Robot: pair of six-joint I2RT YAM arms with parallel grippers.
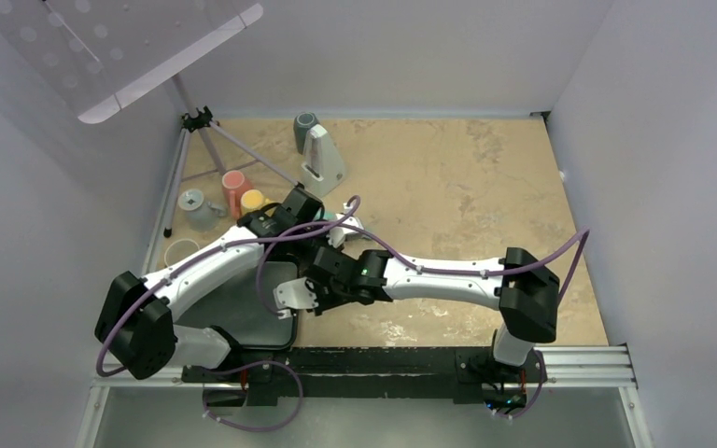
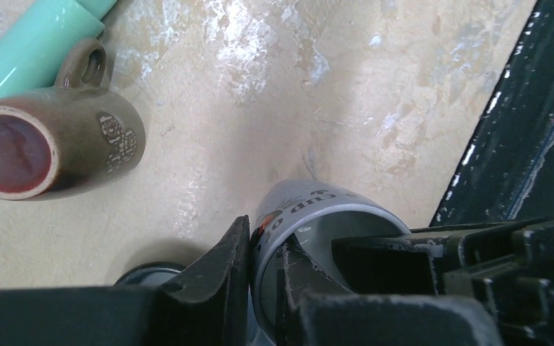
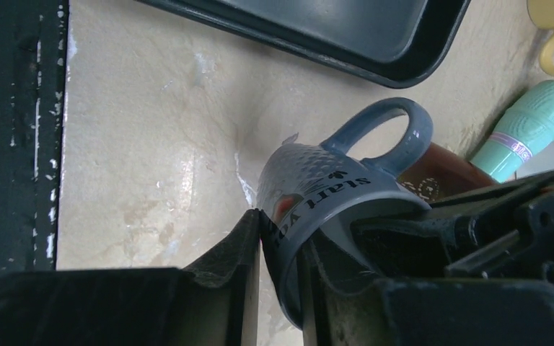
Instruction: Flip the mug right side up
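The grey-blue mug [image 3: 317, 180] with black lettering is tilted, its open mouth facing both wrist cameras and its handle [image 3: 382, 130] up. My right gripper [image 3: 281, 238] is opening at its rim, one finger outside and one inside. My left gripper [image 2: 263, 252] is shut on the same mug [image 2: 317, 209] at its rim, also with one finger inside. In the top view the two grippers meet near the table's middle left [image 1: 327, 252], and they hide the mug there.
A brown mug [image 2: 58, 148] lies on its side beside a mint cylinder [image 2: 29, 47]. A dark tray [image 1: 252, 308] sits near the left base. A grey mug [image 1: 196, 203], an orange cup [image 1: 234, 187], a yellow cup [image 1: 253, 200], a white stand [image 1: 320, 154] and a tripod [image 1: 196, 121] stand behind.
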